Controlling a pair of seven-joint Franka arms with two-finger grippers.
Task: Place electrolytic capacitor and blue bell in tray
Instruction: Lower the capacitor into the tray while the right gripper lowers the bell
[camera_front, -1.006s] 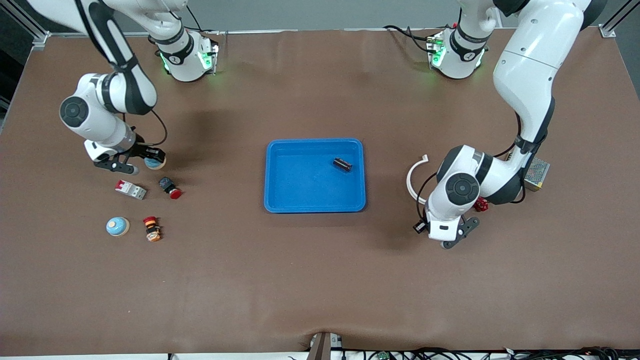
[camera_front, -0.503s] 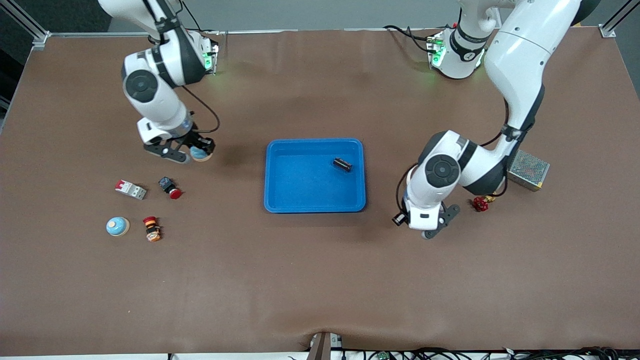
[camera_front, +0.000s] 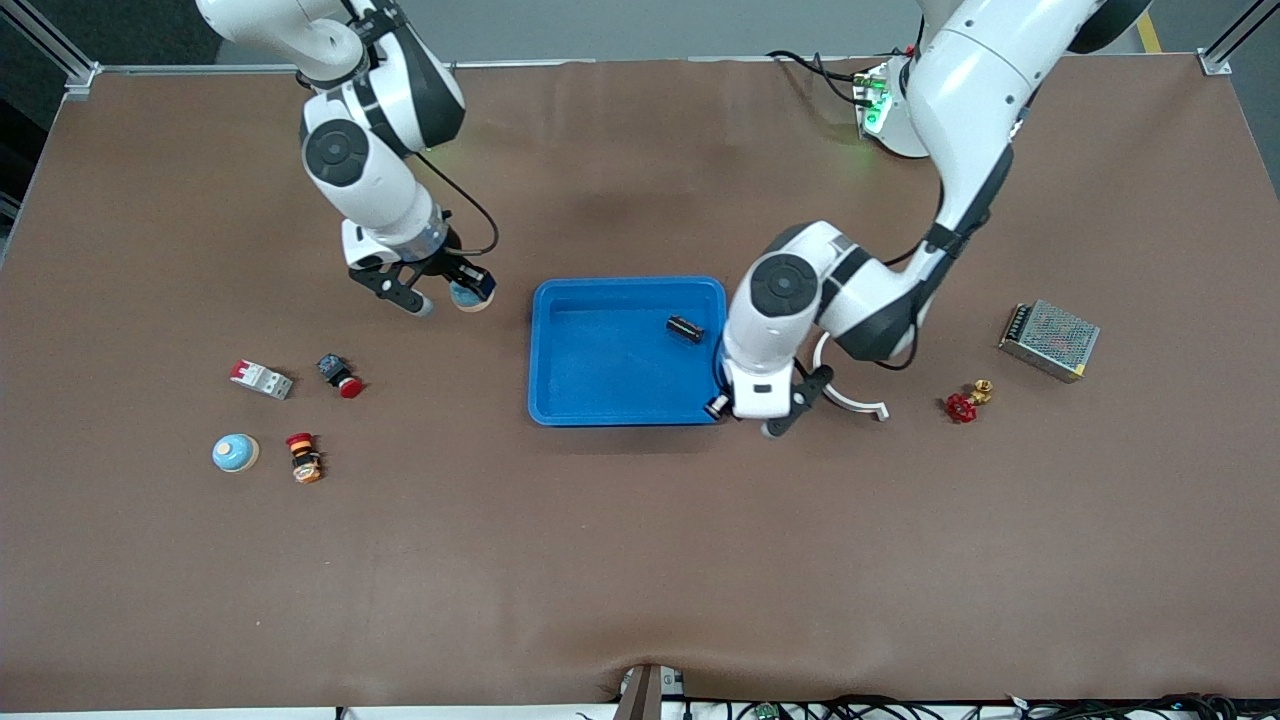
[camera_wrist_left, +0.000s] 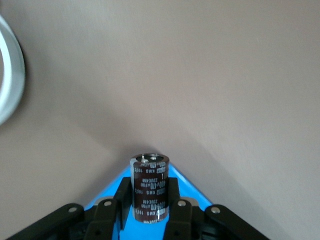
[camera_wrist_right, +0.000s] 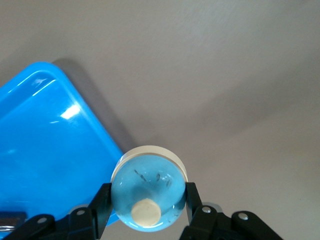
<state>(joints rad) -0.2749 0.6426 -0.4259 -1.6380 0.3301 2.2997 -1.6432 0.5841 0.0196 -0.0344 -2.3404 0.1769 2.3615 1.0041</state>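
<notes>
Lowest in your front view, at the lower left of the frame, a second blue bell (camera_front: 235, 453) sits on the table (camera_front: 640, 560) beside a red-and-orange push button (camera_front: 303, 457). Just above them in the frame lie a red-and-white breaker (camera_front: 261, 379) and a red-capped switch (camera_front: 340, 375).

At mid-frame you see the left gripper (camera_front: 745, 412) over the tray's (camera_front: 600, 410) lower right corner, clamped on the electrolytic capacitor (camera_wrist_left: 149, 186), which your left wrist view shows upright between the fingers (camera_wrist_left: 178, 212). A small dark part (camera_front: 685, 328) lies inside the tray near its upper right. Right of the tray are a white curved piece (camera_front: 850, 400), a red valve (camera_front: 962, 405) and a metal mesh box (camera_front: 1050, 339).

Higher, left of the tray, the right gripper (camera_front: 440, 300) hangs over bare table, closed around the blue bell (camera_wrist_right: 148, 194).
</notes>
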